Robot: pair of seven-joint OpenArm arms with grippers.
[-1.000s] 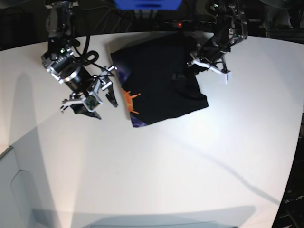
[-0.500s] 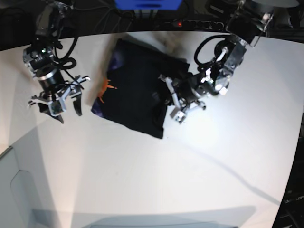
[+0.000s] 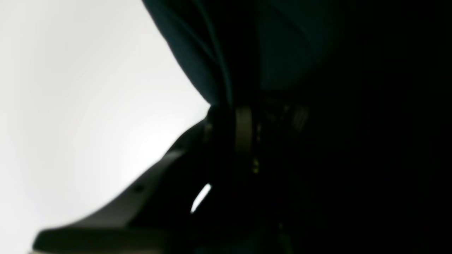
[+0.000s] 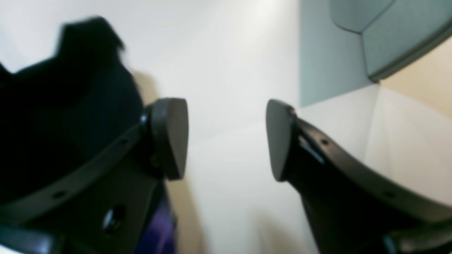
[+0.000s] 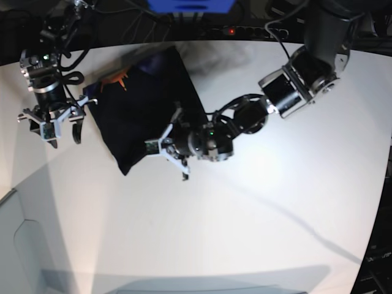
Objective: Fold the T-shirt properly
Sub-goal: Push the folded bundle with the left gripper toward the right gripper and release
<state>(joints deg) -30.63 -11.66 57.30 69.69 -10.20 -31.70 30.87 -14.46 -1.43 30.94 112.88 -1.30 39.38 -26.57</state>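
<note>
The black T-shirt (image 5: 144, 101) lies folded into a compact shape on the white table (image 5: 257, 220), with an orange print (image 5: 116, 79) at its far left corner. My left gripper (image 5: 166, 148) sits at the shirt's near right edge, shut on the cloth. In the left wrist view, dark fabric (image 3: 247, 53) is bunched into the shut left gripper (image 3: 231, 113). My right gripper (image 5: 63, 130) hangs open just left of the shirt. Its pads (image 4: 171, 137) stand wide apart around bare table, with black cloth (image 4: 53, 106) beside the left finger.
A grey bin (image 5: 18, 245) sits at the table's near left corner, also seen as a grey wall (image 4: 335, 53). A blue object (image 5: 190, 5) and cables lie behind the table's far edge.
The left arm has swung leftward and forward, dragging and turning the shirt with it. The right arm has pulled back to the left, still open.
</note>
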